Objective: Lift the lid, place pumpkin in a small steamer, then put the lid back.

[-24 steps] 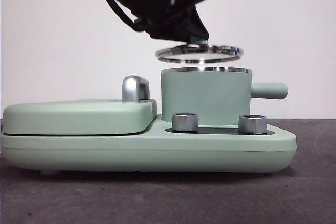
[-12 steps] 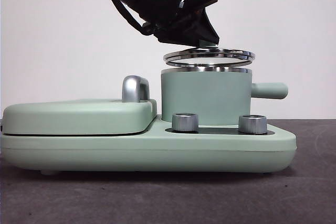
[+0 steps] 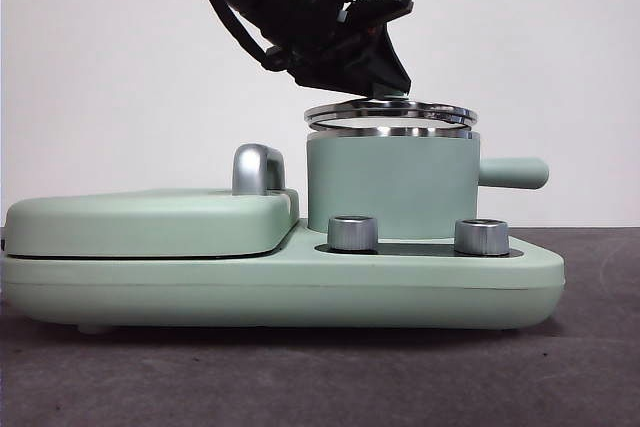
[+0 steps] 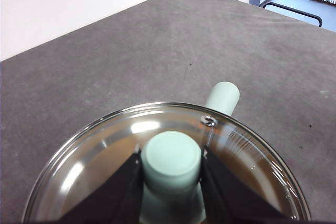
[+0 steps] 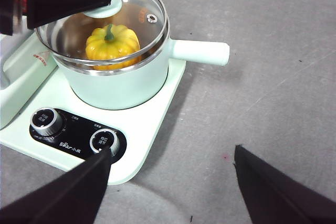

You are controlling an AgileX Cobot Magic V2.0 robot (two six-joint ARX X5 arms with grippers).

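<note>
Both jaws of the left gripper (image 4: 171, 182) clamp the knob of the lid (image 3: 390, 113), held just above the small steamer (image 3: 390, 182); the pumpkin (image 5: 112, 44) sits inside; the right gripper (image 5: 170, 179) hangs spread wide nearby.

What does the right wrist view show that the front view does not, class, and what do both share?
Only the right wrist view shows the pumpkin sitting inside the steamer, seen through the glass, and the open right hand waiting over the table. Only the front view shows the whole flat cover with its silver handle, and the narrow gap left between lid and steamer rim. Both show the left hand gripping the lid by its knob, the steamer's side handle, and two silver dials.
</note>
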